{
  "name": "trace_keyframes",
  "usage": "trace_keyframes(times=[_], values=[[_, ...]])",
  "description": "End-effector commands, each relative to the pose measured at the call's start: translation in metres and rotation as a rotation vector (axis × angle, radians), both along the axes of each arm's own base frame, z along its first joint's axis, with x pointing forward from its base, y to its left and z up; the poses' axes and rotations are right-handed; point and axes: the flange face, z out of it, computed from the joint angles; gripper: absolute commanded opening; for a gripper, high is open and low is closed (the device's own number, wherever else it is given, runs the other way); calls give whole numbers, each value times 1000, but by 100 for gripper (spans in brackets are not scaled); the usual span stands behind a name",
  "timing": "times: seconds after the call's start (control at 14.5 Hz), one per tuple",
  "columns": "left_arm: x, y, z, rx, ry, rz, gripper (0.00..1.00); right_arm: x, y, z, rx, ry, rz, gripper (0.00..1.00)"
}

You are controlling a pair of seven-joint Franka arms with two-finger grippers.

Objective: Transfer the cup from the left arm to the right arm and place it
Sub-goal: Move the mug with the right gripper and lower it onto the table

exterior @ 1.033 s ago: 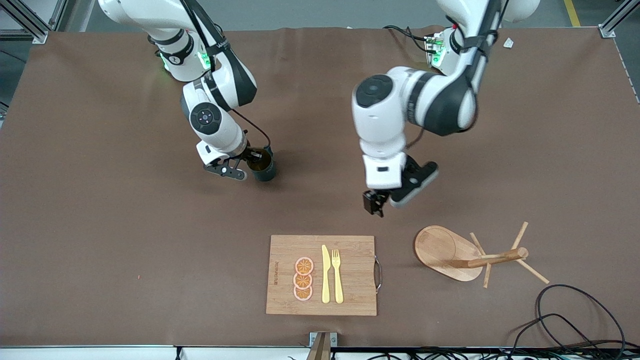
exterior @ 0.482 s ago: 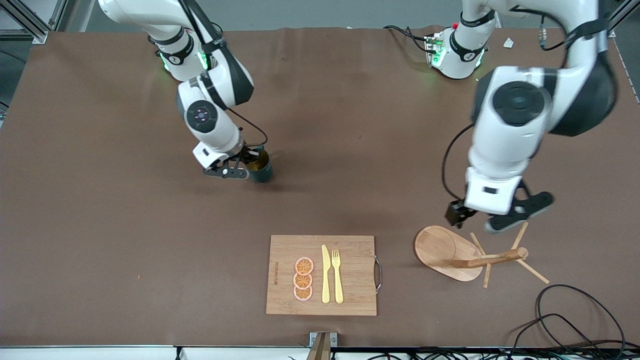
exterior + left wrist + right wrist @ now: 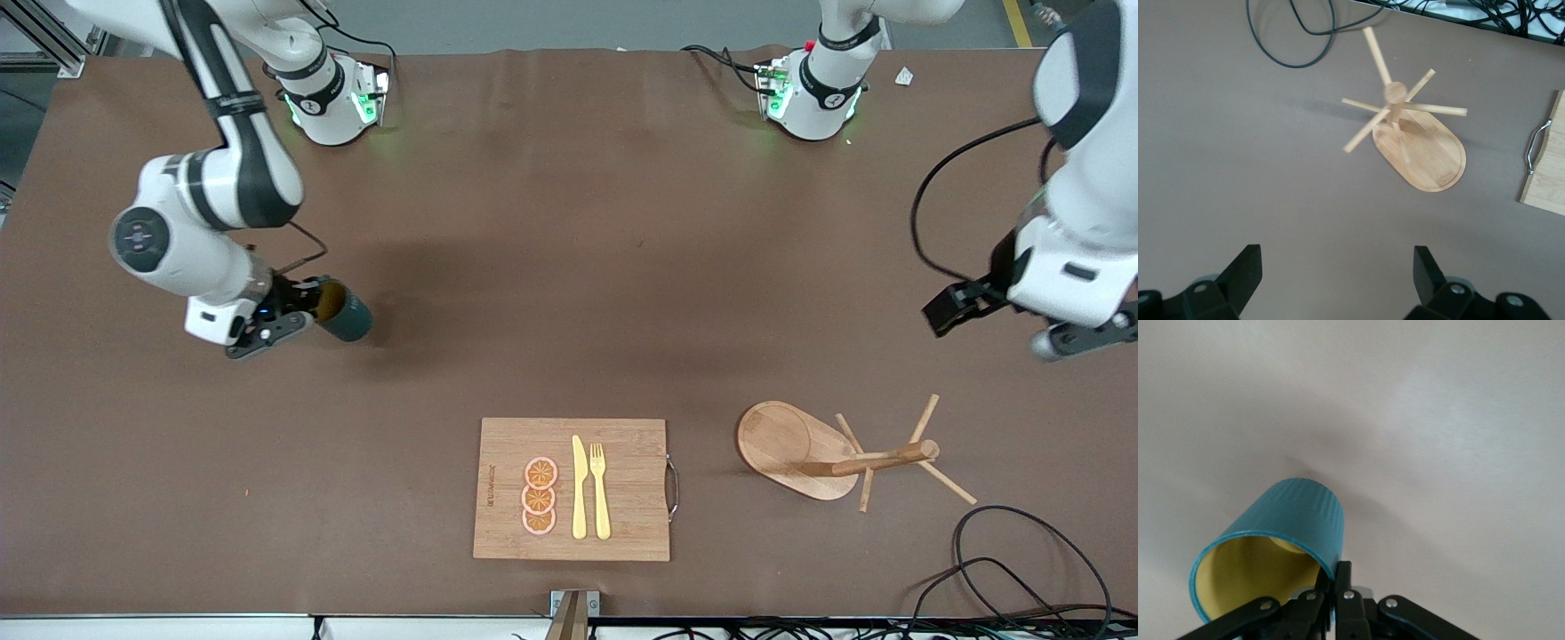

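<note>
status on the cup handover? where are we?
Handover looks done: the right gripper is shut on the cup's rim, carrying it tilted above the table toward the right arm's end. The left gripper is open and empty, above the table by the wooden mug tree. Left: setting the cup down.

Front camera high, facing both bases across the surface point(image 3: 569, 267); left wrist camera looks down on the wooden rack point(image 3: 1418, 140), shared with front; right wrist camera close on the cup point(image 3: 1271, 547).
</note>
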Motion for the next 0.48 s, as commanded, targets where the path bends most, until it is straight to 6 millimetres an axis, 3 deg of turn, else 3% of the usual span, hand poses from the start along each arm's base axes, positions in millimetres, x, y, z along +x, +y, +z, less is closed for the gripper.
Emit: trace_keyframes(times=[0.0,0.14,0.41], values=[[-20,39,28,-60,10,-31,100,3,-24,6,-56,-19,270,0],[-33,47,32,-68,56,-103,100,13,-44,7,-66,-36,399,0],[-52,63,28,-111,85,-147,100,35,-70,-26,-57,-76,733,0]])
